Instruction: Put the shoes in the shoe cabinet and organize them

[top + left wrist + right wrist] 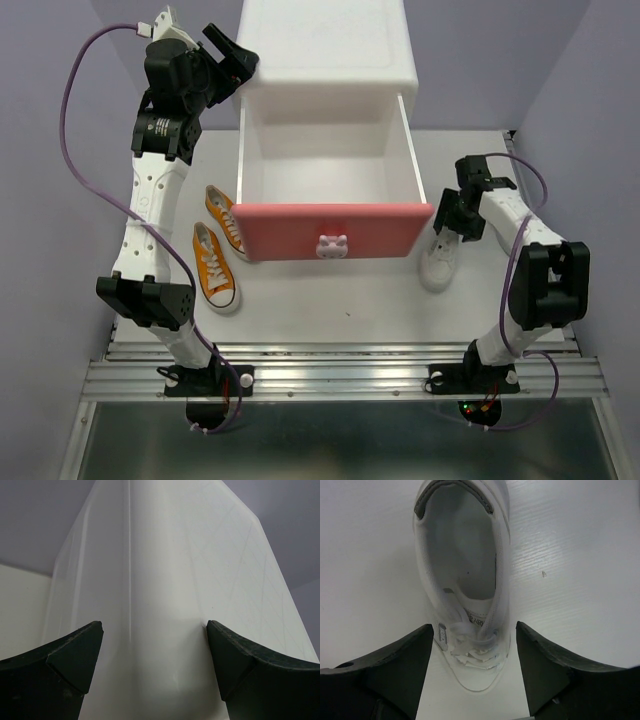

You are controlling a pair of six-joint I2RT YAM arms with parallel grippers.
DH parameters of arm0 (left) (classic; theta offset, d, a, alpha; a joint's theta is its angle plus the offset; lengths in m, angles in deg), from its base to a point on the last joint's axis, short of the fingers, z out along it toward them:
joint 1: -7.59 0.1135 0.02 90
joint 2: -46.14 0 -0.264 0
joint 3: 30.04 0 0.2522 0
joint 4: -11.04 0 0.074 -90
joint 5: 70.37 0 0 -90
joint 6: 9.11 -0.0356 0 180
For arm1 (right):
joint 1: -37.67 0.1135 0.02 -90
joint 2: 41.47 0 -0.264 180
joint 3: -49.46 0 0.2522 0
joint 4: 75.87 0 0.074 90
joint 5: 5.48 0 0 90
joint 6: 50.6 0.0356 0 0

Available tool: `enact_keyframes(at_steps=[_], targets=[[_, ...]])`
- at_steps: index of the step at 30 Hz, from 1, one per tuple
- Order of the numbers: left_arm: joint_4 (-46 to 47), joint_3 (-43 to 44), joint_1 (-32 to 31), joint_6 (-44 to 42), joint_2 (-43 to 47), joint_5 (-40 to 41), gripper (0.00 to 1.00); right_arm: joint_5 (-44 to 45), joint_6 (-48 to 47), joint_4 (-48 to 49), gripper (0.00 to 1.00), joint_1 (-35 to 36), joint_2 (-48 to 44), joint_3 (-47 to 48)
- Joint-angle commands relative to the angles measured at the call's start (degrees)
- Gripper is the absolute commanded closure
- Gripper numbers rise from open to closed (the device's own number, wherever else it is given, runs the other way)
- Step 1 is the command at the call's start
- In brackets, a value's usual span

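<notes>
The white shoe cabinet [325, 45] stands at the back. Its deeper pink upper drawer [333, 228] with a bunny knob [331, 244] is pulled out, and its inside looks empty. The lower drawer is hidden beneath it. Two orange sneakers [214, 266] [229, 219] lie left of the drawer. One white sneaker [440, 259] lies to its right; the other white one is partly hidden under my right arm. My left gripper [236, 58] is open at the cabinet's upper left corner [150, 580]. My right gripper [450, 215] is open just over the white sneaker [465, 580], its fingers either side of the laces.
The open drawer juts far out over the white tabletop [340, 300], between the orange sneakers and the white ones. Lilac walls [40, 150] close in both sides. The metal rail [340, 375] with the arm bases runs along the near edge.
</notes>
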Motion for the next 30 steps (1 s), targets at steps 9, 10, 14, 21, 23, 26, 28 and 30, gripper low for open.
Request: enact_keyframes(at_steps=[9, 10, 14, 21, 23, 26, 28, 30], targets=[[-19.49, -4.13, 1.28, -6.94, -3.95, 4.76, 0.06, -1.68, -1.73, 4.01, 0.66, -0.39, 2.81, 0.39], [-19.49, -4.04, 1.28, -7.02, -3.86, 4.68, 0.06, -2.03, -1.73, 4.18, 0.69, -0.39, 2.99, 0.47], [-19.66, -3.77, 1.28, -7.29, -3.95, 5.03, 0.06, -2.91, -1.90, 5.06, 0.90, -0.39, 2.55, 1.09], [-19.75, -3.95, 1.28, -7.55, -3.68, 5.03, 0.06, 0.86, -2.51, 6.38, 0.99, -0.39, -2.19, 2.76], [-19.75, -3.86, 1.28, -7.55, -3.68, 4.94, 0.06, 2.44, -2.78, 7.00, 0.99, -0.39, -5.79, 3.02], [-19.76, -3.51, 1.37, -7.55, -3.68, 5.03, 0.06, 3.76, -3.48, 7.79, 1.00, -0.39, -10.62, 3.64], [-19.84, -3.51, 1.37, -7.55, -3.60, 4.94, 0.06, 4.21, -2.96, 7.88, 0.99, -0.39, -12.66, 5.30], [-19.84, -3.77, 1.37, -7.55, -3.51, 4.85, 0.06, 4.73, -1.65, 7.88, 1.00, -0.39, -15.20, 6.97]])
